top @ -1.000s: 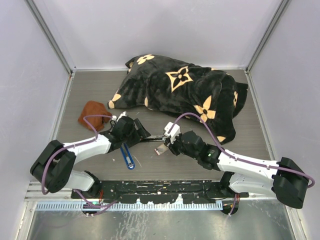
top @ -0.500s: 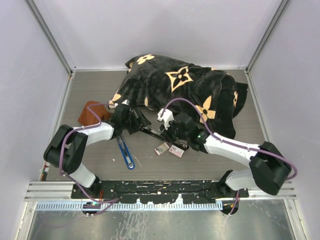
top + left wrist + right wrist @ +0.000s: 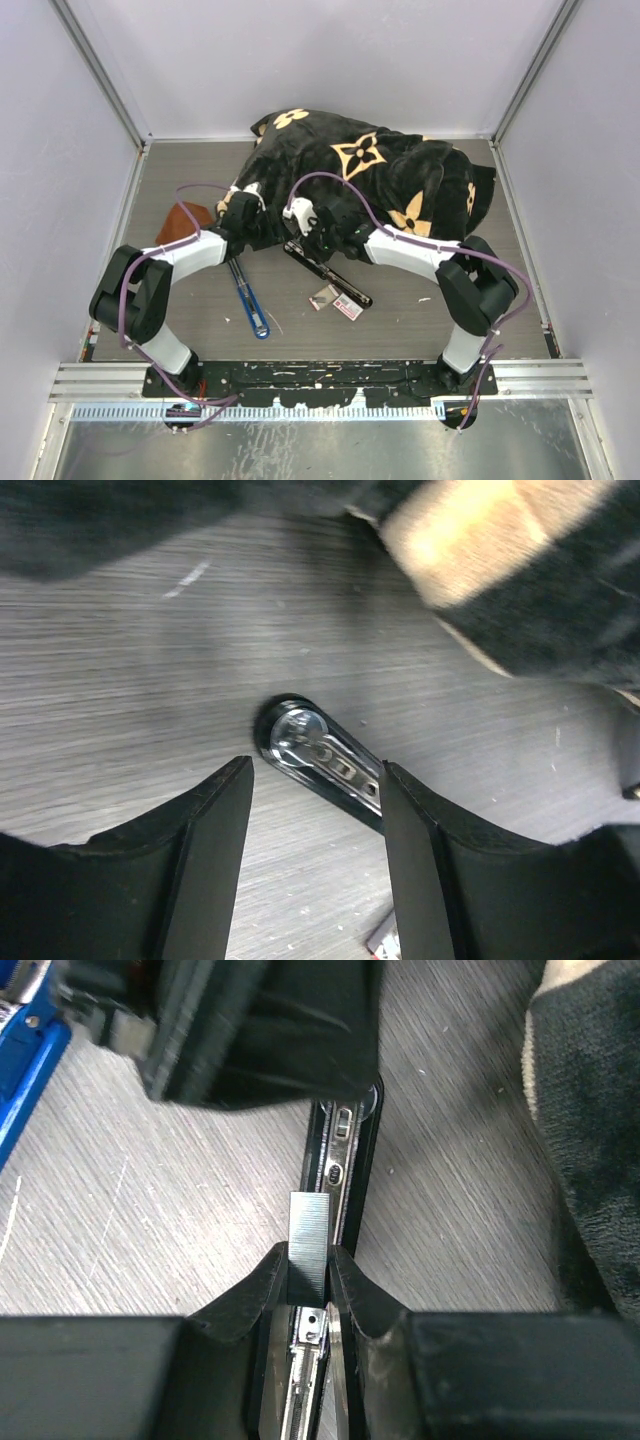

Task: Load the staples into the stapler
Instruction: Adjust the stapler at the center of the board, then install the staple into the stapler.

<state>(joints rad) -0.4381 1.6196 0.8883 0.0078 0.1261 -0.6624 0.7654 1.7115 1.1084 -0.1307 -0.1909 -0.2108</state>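
Arms shifted forward toward blanket (image 3: 360, 180). My right gripper (image 3: 308, 1262) pinches staple strip (image 3: 308, 1222), long axis along open stapler (image 3: 347, 1150) channel directly under fingertips. My left gripper (image 3: 315, 780), jaws apart, hovers above stapler's far end.

I judge this to be a robotics lab test cell: plain white walls (image 3: 330, 60) framed by aluminium posts (image 3: 100, 75) box in a grey wood-grain surface (image 3: 180, 170). The left arm (image 3: 185, 255) and right arm (image 3: 410, 250) are bolted to a black mounting plate (image 3: 320, 375) at its near edge. Purple cables (image 3: 322, 175) loop off them, and a slotted cable duct (image 3: 260, 411) runs over bare sheet metal (image 3: 300, 450) in front.
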